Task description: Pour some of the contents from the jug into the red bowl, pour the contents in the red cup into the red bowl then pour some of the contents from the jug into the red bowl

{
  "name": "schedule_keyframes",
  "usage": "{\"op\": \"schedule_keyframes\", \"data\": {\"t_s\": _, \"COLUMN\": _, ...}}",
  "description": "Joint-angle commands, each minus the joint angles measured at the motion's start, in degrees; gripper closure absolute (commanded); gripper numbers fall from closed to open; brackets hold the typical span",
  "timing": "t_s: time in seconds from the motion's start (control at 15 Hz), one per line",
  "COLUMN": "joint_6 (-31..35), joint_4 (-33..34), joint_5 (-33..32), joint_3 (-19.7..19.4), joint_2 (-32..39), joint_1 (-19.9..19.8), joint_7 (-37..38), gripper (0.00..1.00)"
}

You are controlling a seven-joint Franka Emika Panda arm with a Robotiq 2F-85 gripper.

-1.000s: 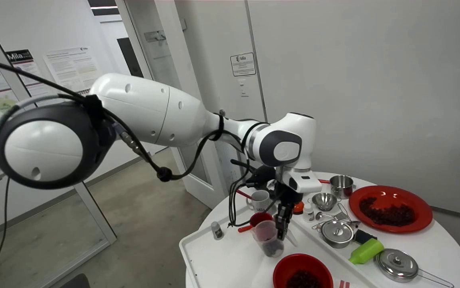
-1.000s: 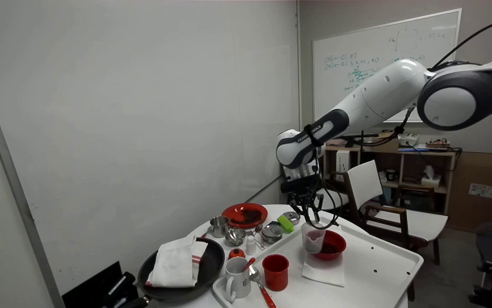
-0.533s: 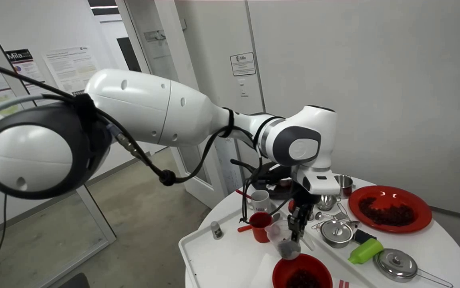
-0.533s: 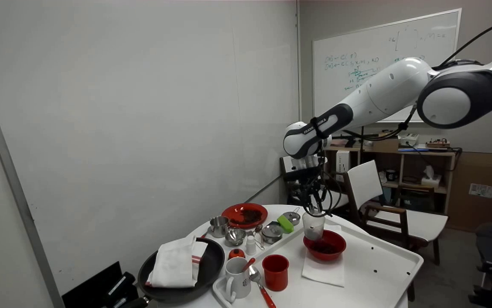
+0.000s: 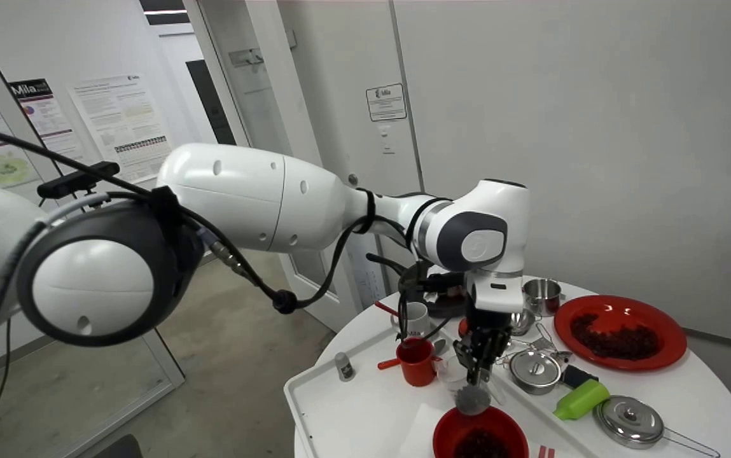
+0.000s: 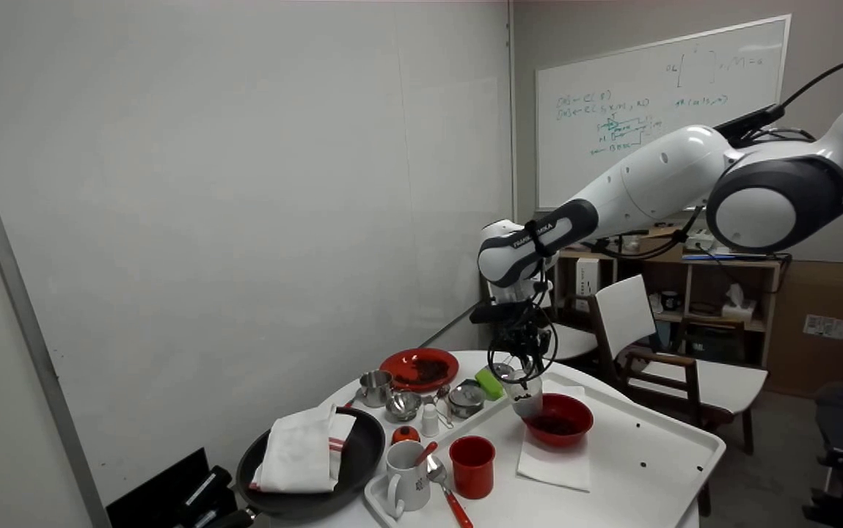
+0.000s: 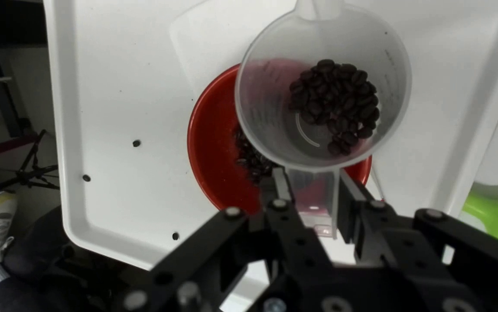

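Wrist view: jug point(image 7: 266, 102) w/ beans point(image 7: 335, 102) is held in gripper point(image 7: 314, 186); in an ext. view, jug's just been brought nearer red bowl point(image 5: 449, 429), prob. for pouring.

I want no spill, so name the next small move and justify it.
I'd probably shift the jug so its spout comes over the red bowl before tipping: the gripper holds the jug by its handle, dark beans lie inside it, and in the wrist view the spout shows outside the bowl's outline.
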Motion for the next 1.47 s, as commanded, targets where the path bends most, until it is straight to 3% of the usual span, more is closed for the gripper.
{"op": "schedule_keyframes", "data": {"t_s": 0.0, "joint_6": -3.73, "joint_4": 7.74, "joint_5": -1.88, "joint_3": -0.65, "joint_2": 4.45, "joint_1": 0.28, "joint_7": 6.45, "gripper": 0.89}}
{"op": "schedule_keyframes", "data": {"t_s": 0.07, "joint_6": -1.96, "joint_4": 1.45, "joint_5": -1.52, "joint_3": -1.69, "joint_2": -0.04, "joint_1": 1.04, "joint_7": 6.83, "gripper": 0.89}}
{"op": "schedule_keyframes", "data": {"t_s": 0.67, "joint_6": -2.86, "joint_4": 0.85, "joint_5": -1.82, "joint_3": -5.79, "joint_2": -2.43, "joint_1": 1.49, "joint_7": 11.42, "gripper": 0.89}}
{"op": "schedule_keyframes", "data": {"t_s": 1.4, "joint_6": -12.64, "joint_4": 2.29, "joint_5": -6.81, "joint_3": -12.38, "joint_2": -1.36, "joint_1": 6.76, "joint_7": 25.98, "gripper": 0.89}}
